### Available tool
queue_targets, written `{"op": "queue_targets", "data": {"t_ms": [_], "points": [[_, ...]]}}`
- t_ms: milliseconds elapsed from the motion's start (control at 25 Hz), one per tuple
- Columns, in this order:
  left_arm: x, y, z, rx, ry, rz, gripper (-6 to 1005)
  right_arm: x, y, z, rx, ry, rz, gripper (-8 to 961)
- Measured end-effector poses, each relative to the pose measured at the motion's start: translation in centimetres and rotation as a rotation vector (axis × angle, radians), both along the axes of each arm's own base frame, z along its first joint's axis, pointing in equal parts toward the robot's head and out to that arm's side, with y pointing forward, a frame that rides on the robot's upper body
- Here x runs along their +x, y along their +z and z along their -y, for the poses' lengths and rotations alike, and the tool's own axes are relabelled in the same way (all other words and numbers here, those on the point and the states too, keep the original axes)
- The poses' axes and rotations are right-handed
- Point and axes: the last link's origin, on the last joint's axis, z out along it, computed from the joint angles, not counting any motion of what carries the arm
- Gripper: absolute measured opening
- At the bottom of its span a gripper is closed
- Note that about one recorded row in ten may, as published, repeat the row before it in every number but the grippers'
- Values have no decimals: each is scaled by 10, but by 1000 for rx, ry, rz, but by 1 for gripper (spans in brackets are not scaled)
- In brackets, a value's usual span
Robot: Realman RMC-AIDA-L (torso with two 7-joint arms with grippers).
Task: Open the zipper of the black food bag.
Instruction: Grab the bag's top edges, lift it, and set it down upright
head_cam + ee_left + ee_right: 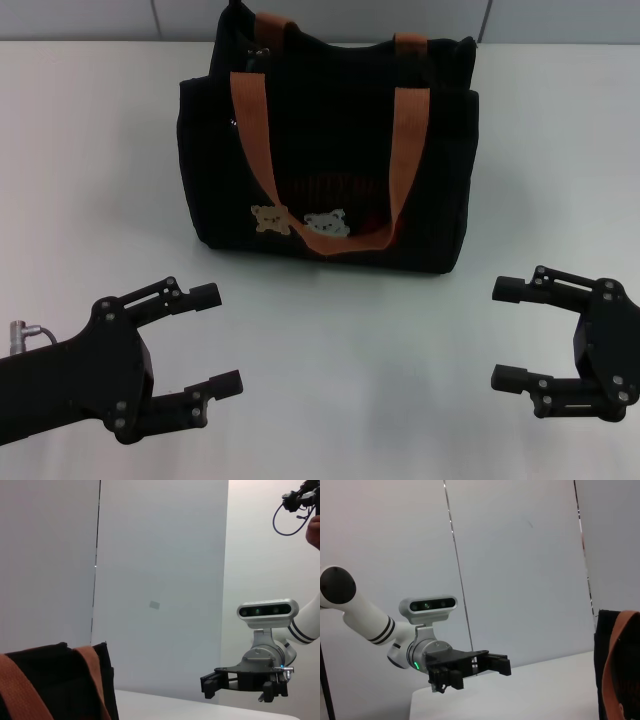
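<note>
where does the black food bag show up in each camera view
Head view: the black food bag stands upright at the top centre of the white table, beyond both open grippers.
Left wrist view: only a corner of the bag shows, at the bottom left edge.
Right wrist view: only a sliver shows, at the bottom right edge.
Shared landmark: the orange-brown handle appears in all three.
</note>
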Motion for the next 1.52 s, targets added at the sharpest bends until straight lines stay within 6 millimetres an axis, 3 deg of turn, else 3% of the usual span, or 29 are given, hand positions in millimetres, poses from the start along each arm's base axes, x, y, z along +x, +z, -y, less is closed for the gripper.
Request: {"op": "queue_targets", "data": {"t_ms": [320, 600, 720, 760, 800, 1160, 1520], "points": [[1, 0, -1, 12, 1, 9, 794, 0, 0, 0, 2, -2, -3, 838], [-6, 5, -16, 140, 89, 20, 788, 0, 0, 0, 3, -3, -3, 839], [-19, 2, -42, 280, 267, 26, 785, 1, 0, 1, 7, -3, -2, 839], [-19, 2, -42, 280, 267, 26, 784, 1, 0, 1, 8, -4, -2, 839], [-21, -8, -61, 299, 335, -11, 783, 1, 0, 2, 8, -4, -2, 839], [-5, -32, -101, 329, 367, -61, 774, 4, 0, 5, 8, -14, -6, 838], [-5, -36, -95, 416, 340, -71, 766, 5, 1, 7, 8, -17, -8, 838]]}}
